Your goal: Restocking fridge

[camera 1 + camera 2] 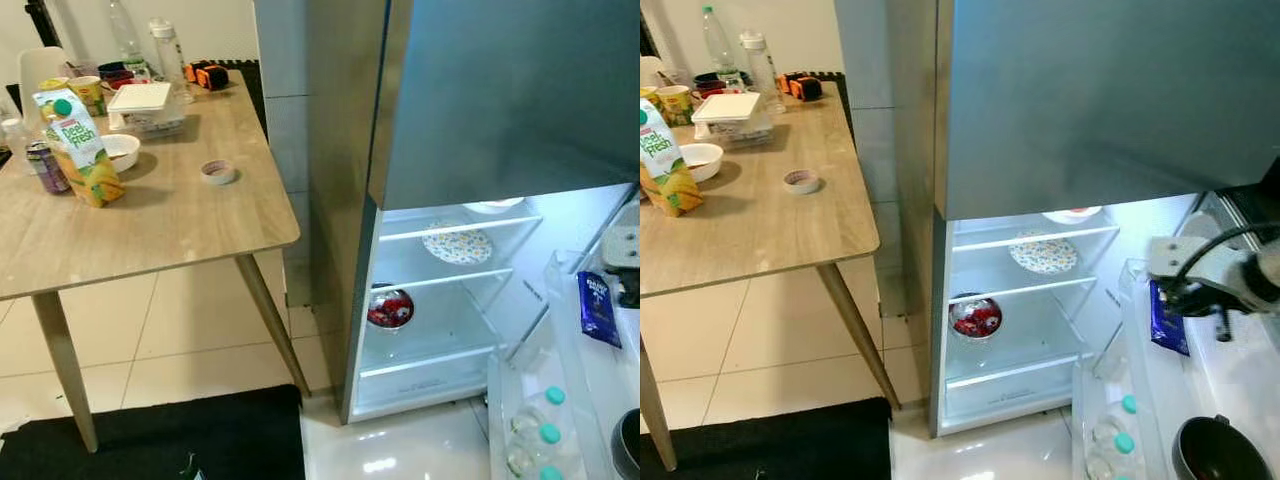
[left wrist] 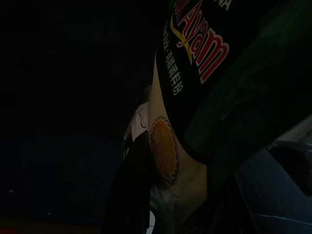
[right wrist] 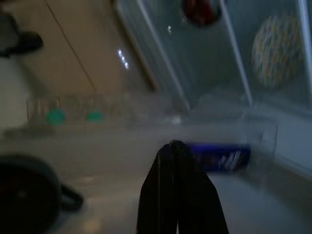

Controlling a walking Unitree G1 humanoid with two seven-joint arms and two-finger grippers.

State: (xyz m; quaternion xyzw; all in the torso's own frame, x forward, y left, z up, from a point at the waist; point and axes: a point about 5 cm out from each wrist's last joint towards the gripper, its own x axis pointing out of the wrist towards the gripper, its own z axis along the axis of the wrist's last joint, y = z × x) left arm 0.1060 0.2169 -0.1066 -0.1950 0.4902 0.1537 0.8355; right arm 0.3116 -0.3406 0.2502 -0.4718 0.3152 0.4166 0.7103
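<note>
The fridge (image 1: 340, 200) stands with its lower door swung open to the right. Inside are a bowl of red fruit (image 1: 390, 308), a patterned plate (image 1: 457, 243) and a white bowl (image 1: 492, 206). A blue packet (image 1: 1168, 318) lies in the door shelf (image 1: 1135, 290), above bottles with teal caps (image 1: 548, 432). My right gripper (image 3: 175, 146) is shut and empty, its tips just short of the blue packet (image 3: 222, 158). The dark left wrist view has a black and green "Ayam" packet (image 2: 195, 73) pressed close, held in my left gripper.
A wooden table (image 1: 180, 220) on the left carries a juice carton (image 1: 85, 150), a can (image 1: 45, 165), a white bowl (image 1: 120, 150), a tape roll (image 1: 218, 172) and a lidded box (image 1: 145, 105). A black mat (image 1: 150, 440) lies on the tiles. A black pot (image 1: 1215, 452) sits low right.
</note>
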